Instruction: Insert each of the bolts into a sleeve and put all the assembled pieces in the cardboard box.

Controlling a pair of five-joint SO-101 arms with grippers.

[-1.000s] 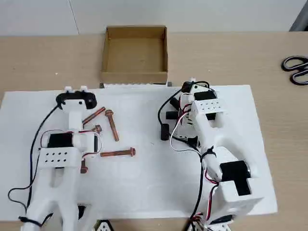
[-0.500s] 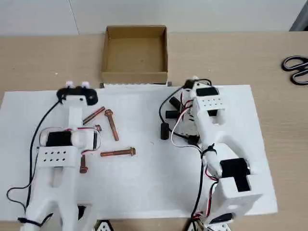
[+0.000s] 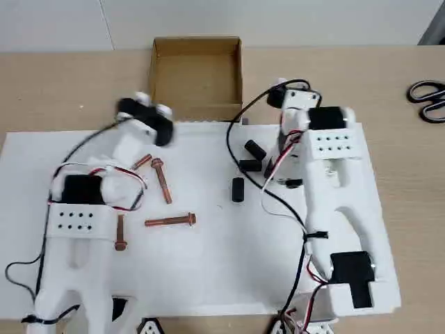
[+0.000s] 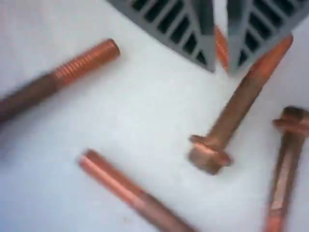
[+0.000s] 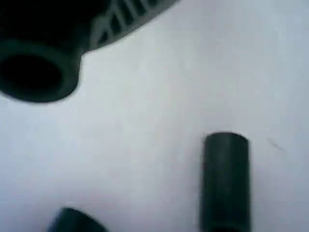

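My left gripper (image 4: 220, 68) hangs over the loose copper bolts. It is shut to a slit on a bolt (image 4: 220, 43), of which a thin strip shows. Four bolts lie beside it on the white sheet (image 3: 208, 264): one (image 3: 161, 179), a second (image 3: 170, 221), a third and a fourth (image 3: 119, 233). My right gripper (image 5: 84, 41) is shut on a black sleeve (image 5: 34, 72), whose open end shows against the ribbed finger (image 5: 125, 19). Three sleeves lie left of the right arm: one (image 3: 252, 149), another (image 3: 249, 165) and the last (image 3: 238, 189). The cardboard box (image 3: 196, 110) stands at the back, nothing in it.
Scissors (image 3: 427, 97) lie on the wooden table at the far right. Cables loop from the right arm over the sheet near the sleeves. A bare stretch of sheet lies between the two arms toward the front.
Both arms have risen and stretched toward the back. The left wrist swung right toward the box. The right arm pulled away from the sleeves, uncovering one nearer the box.
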